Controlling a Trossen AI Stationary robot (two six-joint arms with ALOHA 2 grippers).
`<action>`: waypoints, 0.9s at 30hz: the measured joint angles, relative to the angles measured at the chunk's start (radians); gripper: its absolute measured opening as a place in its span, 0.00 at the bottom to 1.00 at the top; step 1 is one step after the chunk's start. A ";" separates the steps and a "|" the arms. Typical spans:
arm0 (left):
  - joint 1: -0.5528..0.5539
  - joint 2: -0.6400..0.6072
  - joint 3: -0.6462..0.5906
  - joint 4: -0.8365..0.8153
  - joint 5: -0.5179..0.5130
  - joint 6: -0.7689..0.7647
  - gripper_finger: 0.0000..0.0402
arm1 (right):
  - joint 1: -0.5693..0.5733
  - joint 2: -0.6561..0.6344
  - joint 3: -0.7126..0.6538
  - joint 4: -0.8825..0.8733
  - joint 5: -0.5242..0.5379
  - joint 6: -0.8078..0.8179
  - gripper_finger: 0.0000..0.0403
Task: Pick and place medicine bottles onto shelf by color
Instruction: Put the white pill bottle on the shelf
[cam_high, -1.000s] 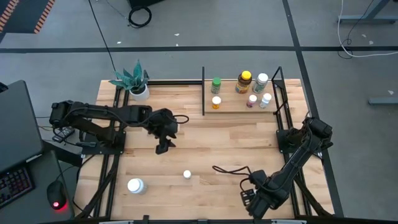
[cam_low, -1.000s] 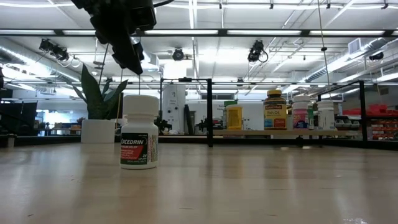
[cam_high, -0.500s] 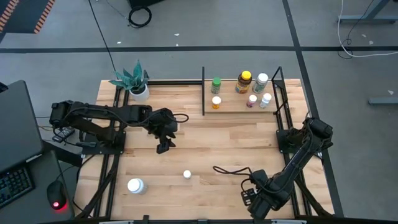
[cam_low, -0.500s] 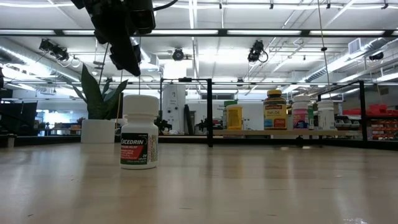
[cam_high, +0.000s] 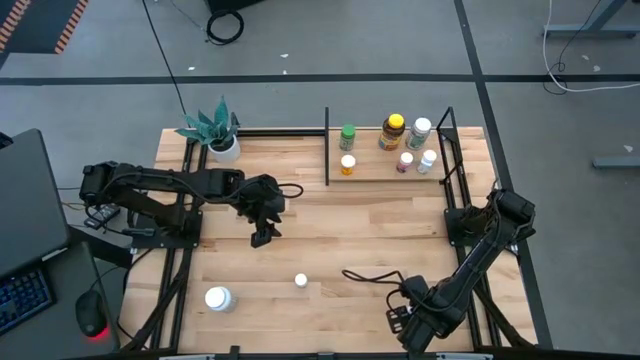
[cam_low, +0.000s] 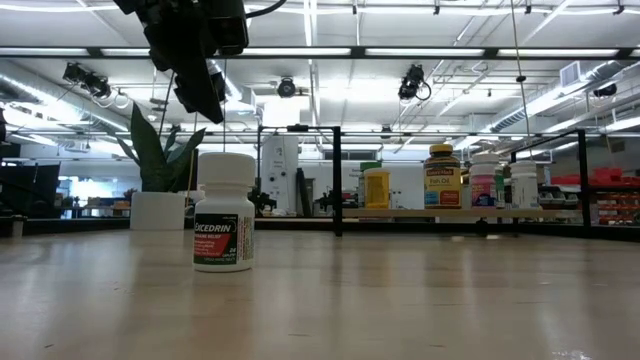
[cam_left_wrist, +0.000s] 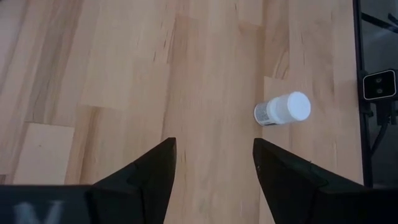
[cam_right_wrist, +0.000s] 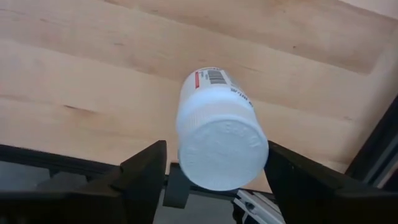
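From above, six medicine bottles (cam_high: 394, 131) stand on the shelf (cam_high: 380, 172), two white ones (cam_high: 300, 281) wait on the table, and the left gripper (cam_high: 262, 236) hangs between.

Its wrist view shows wide, empty fingers (cam_left_wrist: 149, 171) near a small bottle (cam_left_wrist: 283, 109); I judge the next move is the right arm's.

The right wrist view shows the right gripper (cam_right_wrist: 214, 168) closing around a white bottle (cam_right_wrist: 221, 140), which must go to the shelf.

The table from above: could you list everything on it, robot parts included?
shelf: one, light wood with black uprights, far right of the table.
shelf bottles: six; green-capped, small yellow, amber, pinkish, two white.
loose bottles: two, white, near left.
other bottle: one, white, between the right gripper's fingers.
plant: one, teal, far left corner.
left gripper: open, empty, mid-left.
right gripper: near edge.
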 joint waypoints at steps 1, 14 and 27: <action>0.000 0.000 0.000 0.000 0.000 0.000 0.55 | 0.000 0.000 0.000 0.004 -0.001 -0.001 0.65; 0.000 0.000 0.000 0.000 0.000 -0.003 0.54 | -0.033 -0.006 0.000 -0.043 0.049 -0.049 0.51; 0.000 -0.002 0.000 -0.072 0.004 -0.160 0.52 | -0.508 -0.127 0.000 -0.146 0.171 -0.903 0.52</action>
